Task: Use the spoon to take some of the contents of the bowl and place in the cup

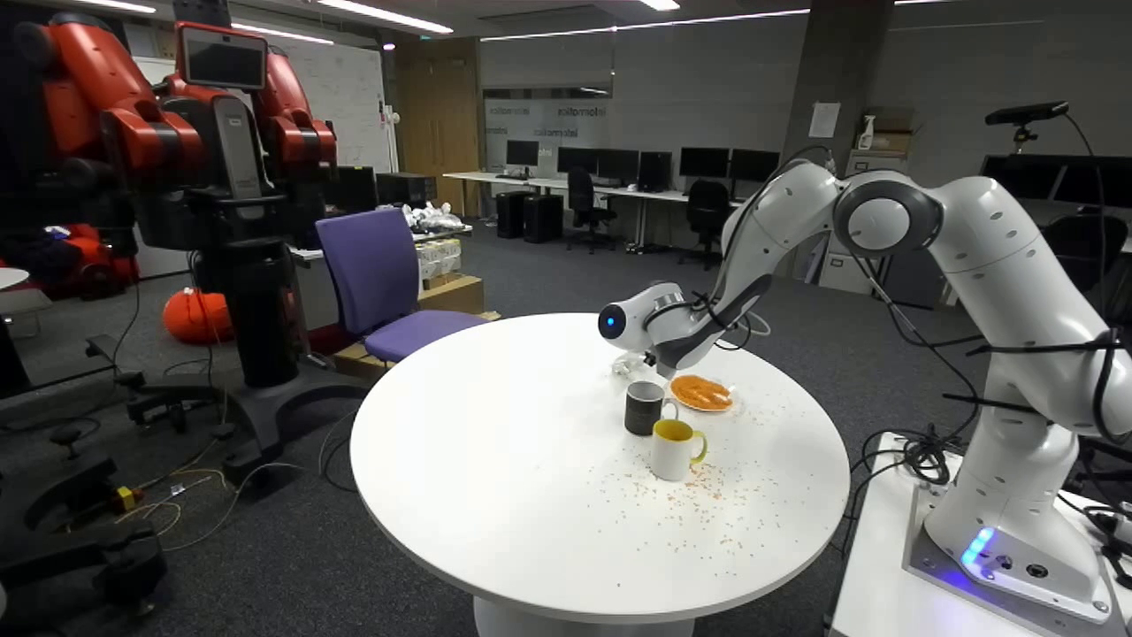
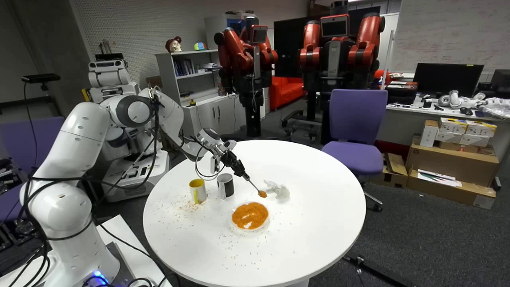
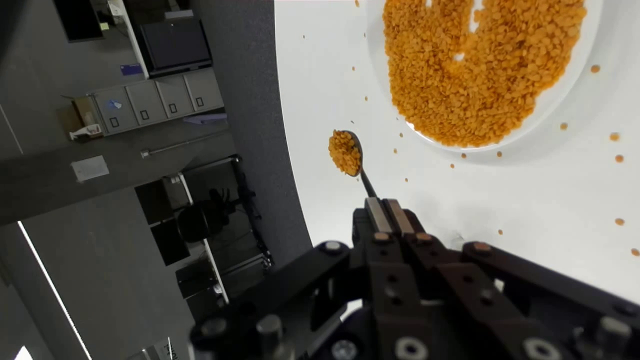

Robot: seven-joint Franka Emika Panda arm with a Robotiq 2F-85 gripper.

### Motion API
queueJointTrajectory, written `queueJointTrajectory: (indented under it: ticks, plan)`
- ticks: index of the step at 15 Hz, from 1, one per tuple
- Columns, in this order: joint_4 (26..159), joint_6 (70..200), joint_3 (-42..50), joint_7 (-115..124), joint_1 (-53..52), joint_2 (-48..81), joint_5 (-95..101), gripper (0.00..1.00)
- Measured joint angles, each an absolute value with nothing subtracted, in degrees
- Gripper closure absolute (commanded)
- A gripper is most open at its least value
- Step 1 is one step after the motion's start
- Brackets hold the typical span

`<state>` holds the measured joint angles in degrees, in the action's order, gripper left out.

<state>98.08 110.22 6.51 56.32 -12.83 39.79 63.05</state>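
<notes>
Gripper [image 3: 383, 201]: clamped on your spoon [image 3: 368, 185]
Spoon: filled end juts ahead
Bowl [image 3: 552, 100]: in an exterior view, between your gripper and the table's [image 2: 318, 199] near edge

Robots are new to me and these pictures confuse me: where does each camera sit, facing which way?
Exterior view: stands apart from the arm, facing across the table toward monitors; the arm shows on the picture's right.
Exterior view: also apart, facing over the table toward red robots; arm on the picture's left, gripper visible.
Wrist view: rides on the arm, looking past the gripper, seen at bottom, to the spoon and part of the bowl.
Shared: both exterior views show the table, bowl, dark cup and yellow-lined cup.
</notes>
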Motion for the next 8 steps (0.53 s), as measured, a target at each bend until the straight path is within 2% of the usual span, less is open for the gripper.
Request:
queueJointTrajectory:
  ticks: [8]
  plan:
    - [98.9,107.7,4.91,56.42,-12.81,37.92,63.93,0.99]
